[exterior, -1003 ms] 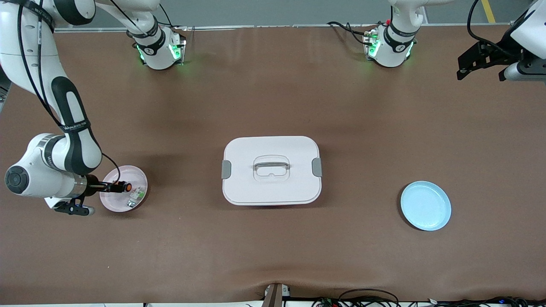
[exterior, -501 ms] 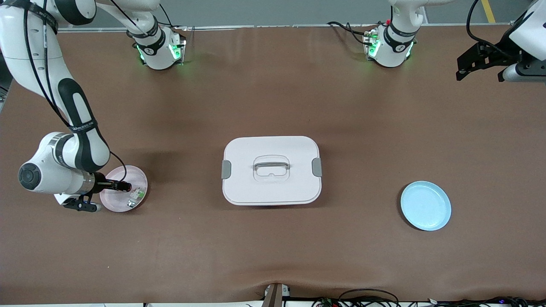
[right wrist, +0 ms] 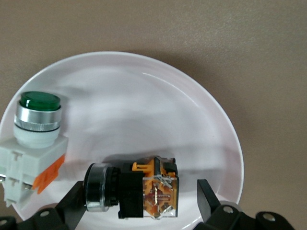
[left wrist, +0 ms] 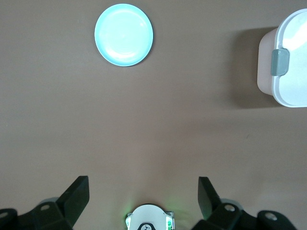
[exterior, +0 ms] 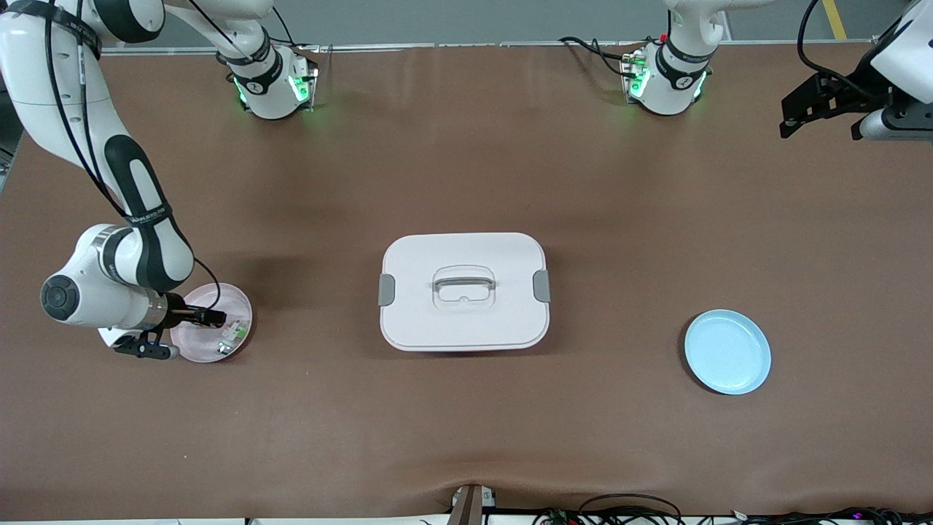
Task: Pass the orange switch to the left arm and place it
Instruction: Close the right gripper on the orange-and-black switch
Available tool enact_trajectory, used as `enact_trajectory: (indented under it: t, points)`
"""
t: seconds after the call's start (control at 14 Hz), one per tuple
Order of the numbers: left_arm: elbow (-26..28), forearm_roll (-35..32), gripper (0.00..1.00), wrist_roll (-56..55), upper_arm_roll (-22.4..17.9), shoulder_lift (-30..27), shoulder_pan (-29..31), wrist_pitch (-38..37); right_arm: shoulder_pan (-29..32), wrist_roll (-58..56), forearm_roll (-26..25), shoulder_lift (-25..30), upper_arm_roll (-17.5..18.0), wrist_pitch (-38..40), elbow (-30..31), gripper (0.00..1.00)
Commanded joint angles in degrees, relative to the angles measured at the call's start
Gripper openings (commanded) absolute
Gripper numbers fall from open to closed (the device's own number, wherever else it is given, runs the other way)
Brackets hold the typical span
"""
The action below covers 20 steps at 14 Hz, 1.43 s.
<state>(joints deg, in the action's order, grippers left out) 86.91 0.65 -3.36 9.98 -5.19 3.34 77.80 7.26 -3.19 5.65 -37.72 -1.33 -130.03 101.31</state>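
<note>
Orange switch [right wrist: 132,188] lies on the pink plate [exterior: 235,303] beside the green-and-white component [right wrist: 34,139], between the right gripper's [right wrist: 139,201] parted jaws. Left gripper [left wrist: 144,194] waits, jaws apart, over desk [exterior: 466,408] near its base; box [exterior: 463,291] sits mid-desk.

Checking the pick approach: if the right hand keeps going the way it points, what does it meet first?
Probably the orange switch, lying between the open right hand fingers on the pink plate; depth is unclear.
</note>
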Motion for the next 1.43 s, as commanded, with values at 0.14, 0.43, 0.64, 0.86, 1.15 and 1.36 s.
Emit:
enact_trajectory:
  t: [0.14,0.43,0.64,0.86,1.15,1.36]
  points:
    - [-0.95,-1.26,1.0,0.81,0.39,0.44,0.44,0.07,-0.32,0.64,1.82,0.81,-0.08,-0.84,0.99,1.0]
    - [-0.95,-1.26,1.0,0.81,0.39,0.36,0.44,0.07,-0.32,0.64,1.82,0.81,-0.08,-0.75,0.99,0.52]
    - [-0.95,-1.26,1.0,0.81,0.39,0.36,0.44,0.07,-0.23,0.47,1.82,0.89,-0.08,-0.49,0.99,0.27]
    - [-0.95,-1.26,1.0,0.81,0.39,0.36,0.44,0.07,0.12,-1.63,1.38,3.08,-0.08,5.01,0.38,0.26]
    - [-0.78,-1.26,1.0,0.81,0.3,0.44,0.44,0.07,-0.23,-3.84,1.12,8.7,0.01,15.48,-1.9,0.25]
    - [-0.78,-1.35,1.0,0.81,0.22,0.53,0.53,0.42,-1.46,-2.35,1.9,10.21,0.36,25.14,-5.32,0.24]
